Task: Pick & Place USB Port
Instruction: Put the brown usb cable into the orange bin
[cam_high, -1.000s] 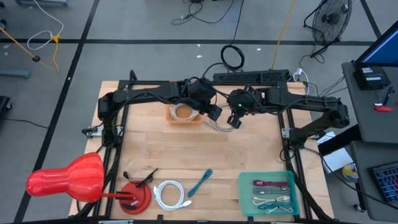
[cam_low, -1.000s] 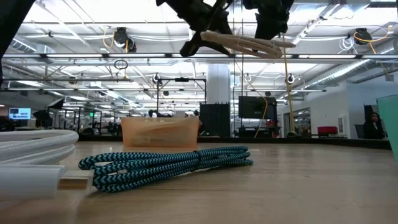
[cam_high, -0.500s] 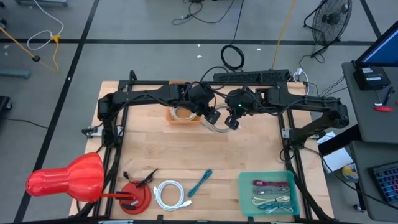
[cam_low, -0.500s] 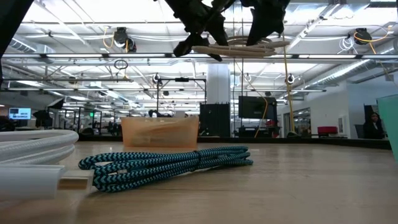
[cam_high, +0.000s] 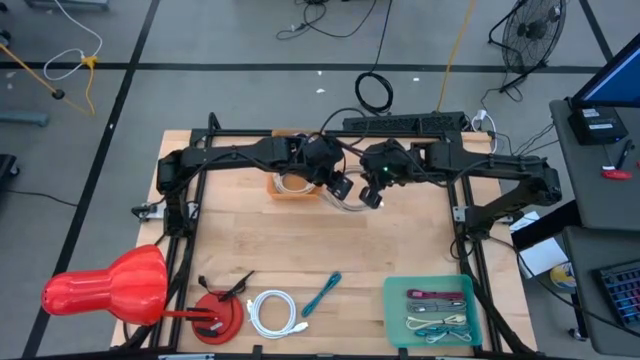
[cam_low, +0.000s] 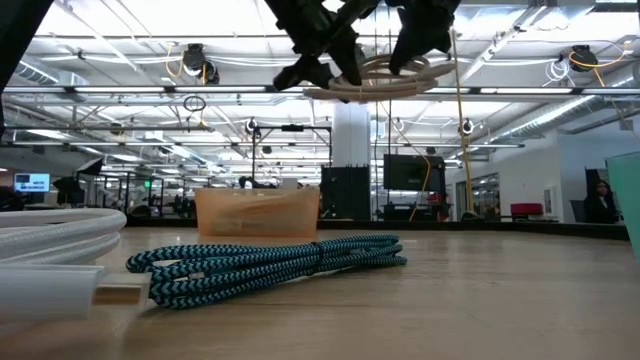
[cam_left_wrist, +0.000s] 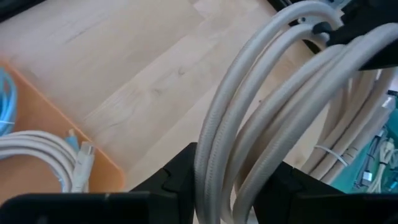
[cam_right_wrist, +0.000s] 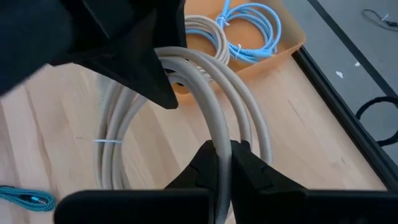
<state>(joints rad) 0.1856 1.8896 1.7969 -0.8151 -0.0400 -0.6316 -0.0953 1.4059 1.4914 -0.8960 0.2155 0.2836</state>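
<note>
High view: I held the beige coil (cam_high: 350, 199) aloft at frame centre, left gripper (cam_high: 340, 187) part open around it and right gripper (cam_high: 372, 197) clamped on it; the orange bin (cam_high: 283, 190) lay just left, nearer my left arm.

Held cable coil (cam_high: 350, 200) was beige/cream, just beside the orange bin (cam_high: 296, 186). In the bin: a cream cable (cam_right_wrist: 208, 31) & a light-blue one (cam_right_wrist: 254, 32). Far from the bin, table (cam_high: 260, 240) pale wood w/ teal-black braided cable (cam_low: 270, 262), white cable (cam_high: 272, 312), green tray (cam_high: 392, 312), red objects (cam_high: 110, 288).
</note>
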